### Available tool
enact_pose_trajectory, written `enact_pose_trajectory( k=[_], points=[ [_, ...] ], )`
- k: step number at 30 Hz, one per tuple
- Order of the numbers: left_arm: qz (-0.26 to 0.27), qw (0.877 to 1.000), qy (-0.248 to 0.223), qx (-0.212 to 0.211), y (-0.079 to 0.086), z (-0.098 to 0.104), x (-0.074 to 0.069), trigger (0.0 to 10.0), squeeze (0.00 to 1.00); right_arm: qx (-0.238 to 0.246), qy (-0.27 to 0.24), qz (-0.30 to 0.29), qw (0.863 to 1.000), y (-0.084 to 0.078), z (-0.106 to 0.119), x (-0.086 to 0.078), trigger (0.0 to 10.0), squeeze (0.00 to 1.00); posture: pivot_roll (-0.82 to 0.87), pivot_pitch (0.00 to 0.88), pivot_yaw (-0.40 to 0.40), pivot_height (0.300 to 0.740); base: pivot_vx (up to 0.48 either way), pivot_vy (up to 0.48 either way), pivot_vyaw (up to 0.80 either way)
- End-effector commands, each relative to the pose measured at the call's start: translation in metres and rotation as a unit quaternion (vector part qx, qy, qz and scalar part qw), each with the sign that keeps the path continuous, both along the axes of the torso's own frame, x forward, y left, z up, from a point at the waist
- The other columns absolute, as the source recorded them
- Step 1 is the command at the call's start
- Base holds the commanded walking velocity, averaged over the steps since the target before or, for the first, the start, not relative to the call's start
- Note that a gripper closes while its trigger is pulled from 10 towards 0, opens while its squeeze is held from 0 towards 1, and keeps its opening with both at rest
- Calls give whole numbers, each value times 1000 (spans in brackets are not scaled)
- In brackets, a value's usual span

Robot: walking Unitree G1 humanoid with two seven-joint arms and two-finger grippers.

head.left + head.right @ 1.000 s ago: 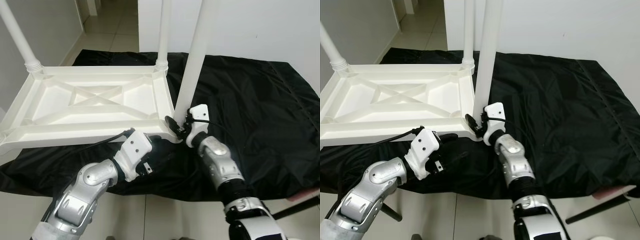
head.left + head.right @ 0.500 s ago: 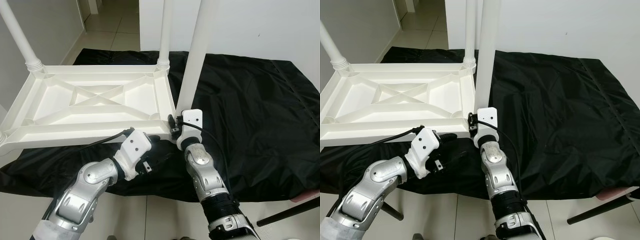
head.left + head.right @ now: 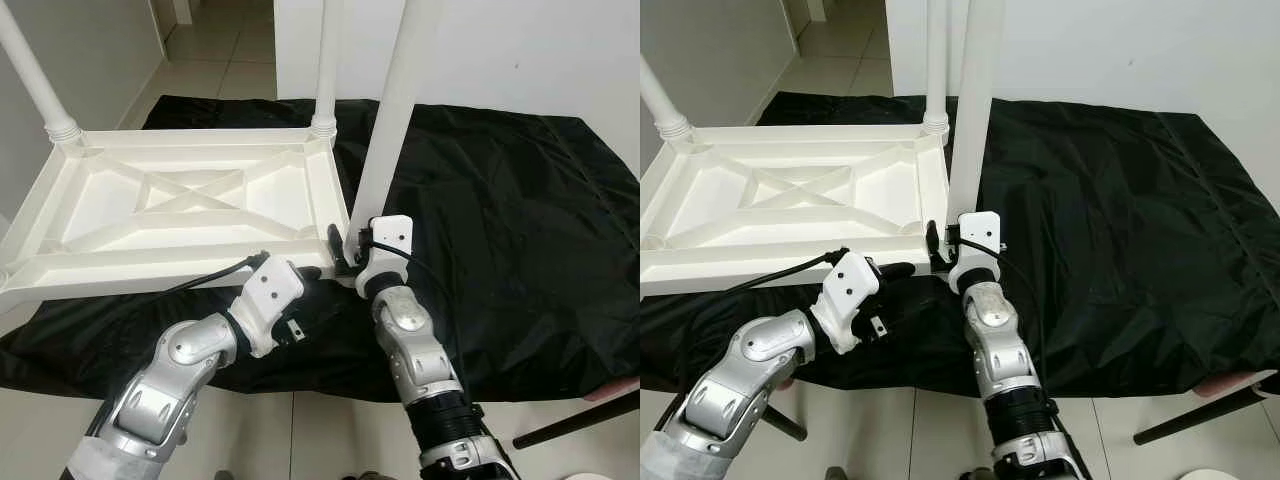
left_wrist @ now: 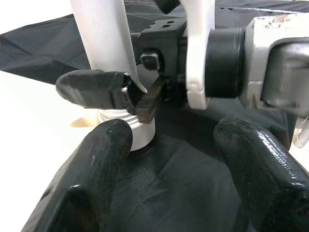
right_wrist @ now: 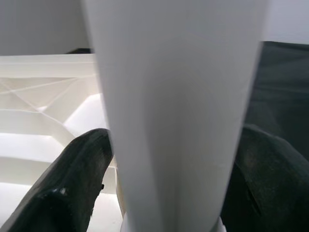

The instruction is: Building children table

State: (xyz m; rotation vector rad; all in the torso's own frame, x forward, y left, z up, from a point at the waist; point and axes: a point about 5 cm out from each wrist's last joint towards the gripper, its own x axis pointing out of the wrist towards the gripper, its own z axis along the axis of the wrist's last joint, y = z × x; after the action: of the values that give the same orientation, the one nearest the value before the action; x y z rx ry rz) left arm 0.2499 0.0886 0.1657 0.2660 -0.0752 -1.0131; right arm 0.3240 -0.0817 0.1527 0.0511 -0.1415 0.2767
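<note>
Black cloth (image 3: 500, 220) covers the counter, with the upturned white tabletop (image 3: 180, 205) lying on its left part. Left end effector (image 3: 300, 285) sits at the tabletop's near edge, fingers wide apart. Right end effector (image 3: 345, 250) has its open fingers around the upright white leg (image 3: 390, 130) at the near right corner.

The upturned table top (image 3: 190, 215) lies on the cloth (image 3: 500, 220), ahead and to my left. Two legs (image 3: 325, 60) stand at its far corners. A third leg (image 3: 392, 110) stands at its near right corner, between the fingers of my right gripper (image 3: 345, 255). My left gripper (image 3: 300, 300) sits just below the table top's near edge, left of that corner.
</note>
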Motion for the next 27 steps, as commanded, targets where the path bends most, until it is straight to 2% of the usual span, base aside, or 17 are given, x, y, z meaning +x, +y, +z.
enact_pose_trajectory(
  k=[1,2,3,6,7,11,13,17,21,22,23,24,25,26,27],
  points=[
    [16,1000,-1,1,2,-1,2,10000,0,6,4,15,1000,-2,-1,1,10000,349,-14,91,-11,740,0,0,0],
    [16,1000,-2,1,2,-1,2,10000,0,3,3,47,999,-7,-1,3,10000,0,-13,91,-12,740,0,0,0],
    [16,1000,-2,1,2,-1,2,10000,0,3,3,47,999,-7,-1,3,10000,0,-13,91,-12,740,0,0,0],
    [18,1000,-3,0,3,0,3,10000,0,-18,-6,123,992,-18,-1,5,10000,0,-12,90,-11,740,0,0,0],
    [18,1000,-3,0,3,0,3,10000,0,-18,-6,123,992,-18,-1,5,10000,0,-12,90,-11,740,0,0,0],
    [18,1000,-3,1,3,0,3,10000,0,-67,-10,217,974,-24,0,6,10000,0,-12,87,-7,740,0,0,0],
    [18,1000,-3,1,3,0,3,10000,0,-67,-10,217,974,-24,0,6,10000,0,-12,87,-7,740,0,0,0],
    [16,1000,-7,3,3,2,6,10000,0,-114,0,279,953,-32,2,19,10000,0,-4,79,-5,740,0,0,0],
    [18,1000,-9,3,4,3,7,10000,0,-136,11,286,949,-35,4,30,10000,0,3,74,-6,740,0,0,0],
    [18,1000,-10,3,4,3,7,10000,0,-142,14,285,948,-35,4,33,9255,0,3,74,-6,740,0,0,0],
    [18,1000,-10,3,4,3,7,10000,0,-142,14,285,948,-35,4,33,9255,0,3,74,-6,740,0,0,0],
    [18,1000,-10,3,4,3,6,10000,0,-148,17,287,946,-36,4,34,8275,0,5,73,-7,740,0,0,0],
    [19,1000,-11,3,4,3,6,10000,0,-152,21,289,945,-37,3,36,4588,0,8,71,-9,740,0,0,0],
    [19,1000,-11,3,4,3,6,10000,0,-152,21,289,945,-37,3,36,4588,0,8,71,-9,740,0,0,0],
    [19,1000,-11,3,4,3,6,10000,0,-154,23,294,943,-37,3,36,2824,0,9,70,-11,740,0,0,0]
  ],
)
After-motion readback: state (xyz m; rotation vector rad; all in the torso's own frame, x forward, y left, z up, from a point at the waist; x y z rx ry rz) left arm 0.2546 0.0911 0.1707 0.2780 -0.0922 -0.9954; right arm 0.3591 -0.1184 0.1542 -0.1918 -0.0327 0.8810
